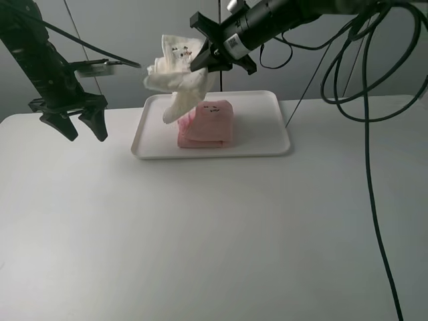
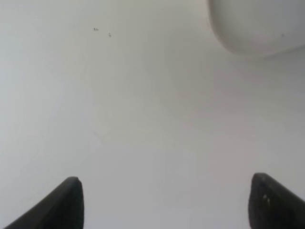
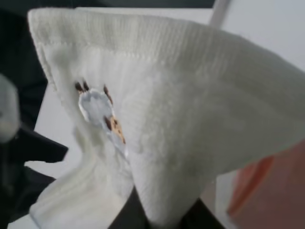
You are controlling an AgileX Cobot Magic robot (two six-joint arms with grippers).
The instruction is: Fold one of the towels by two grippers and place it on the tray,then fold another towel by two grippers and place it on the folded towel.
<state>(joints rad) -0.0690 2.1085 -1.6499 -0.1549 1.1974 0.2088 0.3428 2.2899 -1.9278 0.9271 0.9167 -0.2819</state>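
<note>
The pink towel [image 1: 207, 124] lies folded on the white tray [image 1: 264, 144] at the back of the table. Above the tray's left part hangs the cream towel [image 1: 177, 77], bunched and drooping, with my right gripper [image 1: 200, 63] shut on its upper edge. The right wrist view is filled by that cream towel [image 3: 171, 124], pinched at the base of the picture, with the pink towel [image 3: 276, 191] behind it. My left gripper [image 1: 83, 127] hangs open and empty above the table, left of the tray. Its two fingertips [image 2: 66, 202] stand wide apart over bare table, with a tray corner [image 2: 257, 28] beyond.
Black cables [image 1: 368, 134] loop down from the right arm over the table's right side. The white table [image 1: 214, 234] stretches in front of the tray.
</note>
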